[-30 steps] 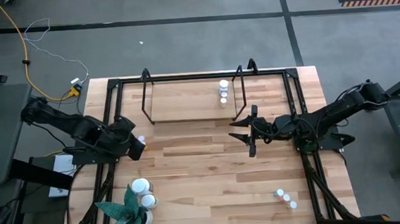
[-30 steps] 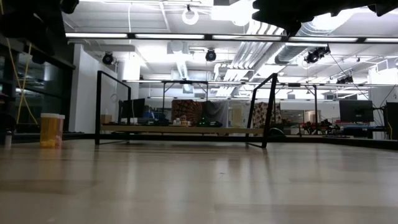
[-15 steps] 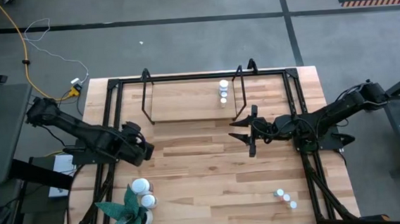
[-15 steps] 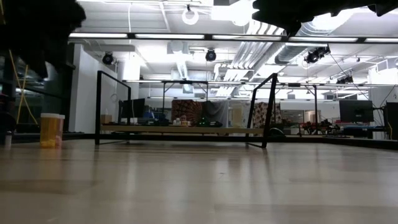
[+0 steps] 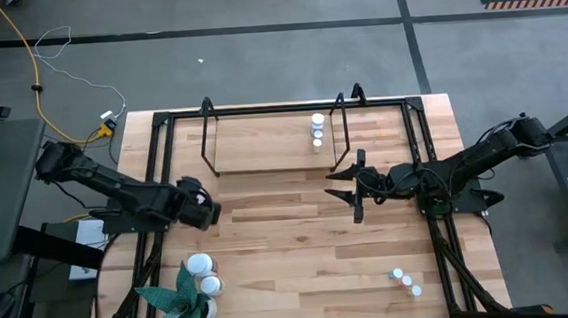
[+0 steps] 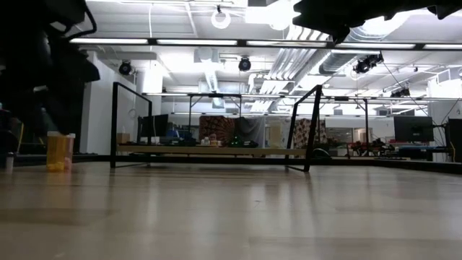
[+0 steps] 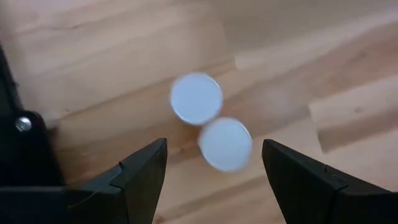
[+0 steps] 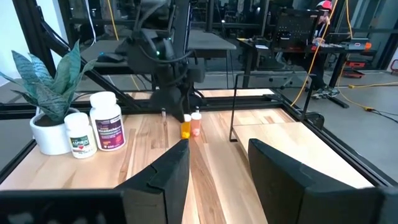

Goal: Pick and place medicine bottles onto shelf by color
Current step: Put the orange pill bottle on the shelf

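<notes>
left hand [image 7: 211, 180] open above two small white-capped medicine bottles [image 7: 196, 98], touching, left worktop [image 5: 290, 239] edge | yellow and pale-orange bodies [image 8: 186, 129] | right hand [image 5: 351, 187] open, mid-worktop beside shelf [image 5: 263, 140]

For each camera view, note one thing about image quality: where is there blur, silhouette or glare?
Left wrist view: the two white caps are smeared and soft-edged. Low view: the left arm shows only as a black silhouette against bright ceiling lights. Right wrist view: the right gripper's near fingers are dark and out of focus, while the two large white bottles read sharply. High view: evenly lit, no strong glare.
</notes>
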Tool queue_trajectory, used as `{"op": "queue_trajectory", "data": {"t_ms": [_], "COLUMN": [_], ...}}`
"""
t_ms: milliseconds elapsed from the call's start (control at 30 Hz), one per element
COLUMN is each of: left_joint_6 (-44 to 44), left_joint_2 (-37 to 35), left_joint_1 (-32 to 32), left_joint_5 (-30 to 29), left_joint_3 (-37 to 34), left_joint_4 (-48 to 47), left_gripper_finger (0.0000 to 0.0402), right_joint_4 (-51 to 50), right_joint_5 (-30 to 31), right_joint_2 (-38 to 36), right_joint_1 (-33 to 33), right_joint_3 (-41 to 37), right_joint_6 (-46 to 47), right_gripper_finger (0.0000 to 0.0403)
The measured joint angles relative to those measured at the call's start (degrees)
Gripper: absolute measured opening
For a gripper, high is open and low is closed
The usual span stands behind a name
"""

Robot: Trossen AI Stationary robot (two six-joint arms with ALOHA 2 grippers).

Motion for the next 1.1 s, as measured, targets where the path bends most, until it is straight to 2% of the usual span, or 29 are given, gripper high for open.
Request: {"op": "queue_trajectory", "data": {"t_ms": [167,500,1100], "left_joint_6": [0.02,-0.71,-1.56], "left_joint_2": [0.0,0.0,0.0], "left_joint_1": [1.27,1.62,1.6], "left_joint_5": [-2.54,0.35,-0.55], "left_joint_3": [-1.03,-2.81,-2.81], "left_joint_4": [2.88,5.44,7.9], "left_gripper_finger": [0.0252,0.0248,0.0131], "right_joint_4": [0.11,0.07,0.03], "right_joint_5": [0.0,0.02,0.02], "right_joint_2": [0.0,0.0,0.0], "right_joint_1": [0.02,0.02,0.02], "right_joint_3": [0.0,0.0,0.0], "right_joint_6": [0.0,0.0,0.0], "right_gripper_finger": [0.0156,0.0156,0.0156]}}
